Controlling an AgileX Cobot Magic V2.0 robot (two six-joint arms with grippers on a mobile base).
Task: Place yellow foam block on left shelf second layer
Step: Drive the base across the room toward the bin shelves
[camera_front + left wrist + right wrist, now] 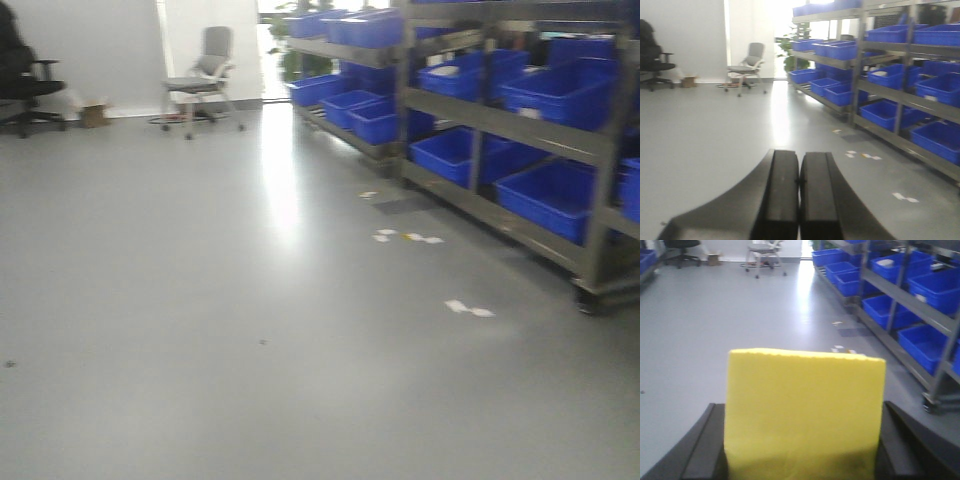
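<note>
The yellow foam block [805,390] fills the lower middle of the right wrist view. My right gripper [802,440] is shut on it, with one black finger [707,445] on its left face and the other on its right. In the left wrist view my left gripper [799,155] is shut, its two black pads pressed together with nothing between them. Neither gripper nor the block appears in the front view. The left shelf is out of view; only a blue bin corner [646,259] peeks in at the far left of the right wrist view.
Grey metal racks [520,125] loaded with blue bins [550,195] line the right side, on casters. A grey chair [205,75], a black office chair [22,80] and a small box [95,115] stand at the back wall. White tape marks [468,308] lie on the grey floor.
</note>
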